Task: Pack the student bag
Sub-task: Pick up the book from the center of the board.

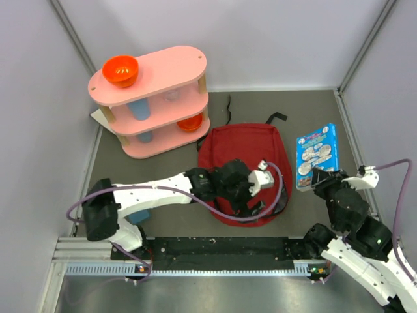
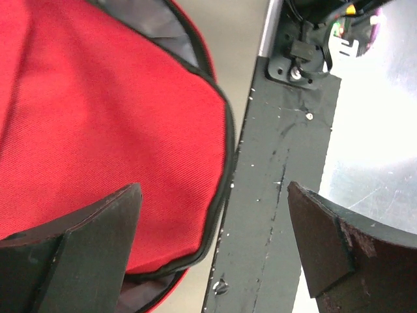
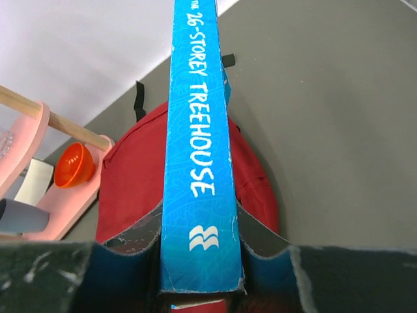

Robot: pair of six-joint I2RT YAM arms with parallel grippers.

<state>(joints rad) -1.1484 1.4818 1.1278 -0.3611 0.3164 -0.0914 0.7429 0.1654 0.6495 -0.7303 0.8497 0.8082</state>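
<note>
1. The student bag (image 1: 242, 149) lies flat on the table (image 1: 306, 111), directly under the left claw (image 1: 247, 195). From the right claw (image 1: 322, 177) it sits ahead and off to the left side.
2. In the left wrist view the bag's red fabric (image 2: 98, 117) fills the space beneath one finger (image 2: 98, 248). Its dark piped edge runs between the two fingers. A sliver of grey lining shows along that edge, but I cannot tell how far the mouth is open.
3. The left claw (image 2: 214, 189) is spread wide and holds nothing. It hangs over the bag's near rim, with the black strip (image 2: 280, 163) of the table's near edge under its other finger.
4. The right claw (image 3: 199, 225) is narrowed onto the near end of a blue book (image 3: 195, 130), its spine facing the wrist camera. The book (image 1: 317, 155) reaches away from the fingers, just beside the bag and apart from it. It is lifted off the table.
5. Far beyond the left claw stands a pink shelf (image 1: 182, 65) with an orange bowl (image 1: 120, 70) on top.
6. My judgement is that packing has barely begun. The book is gripped, but nothing shows inside the bag. The mouth must be opened and the book carried in.
</note>
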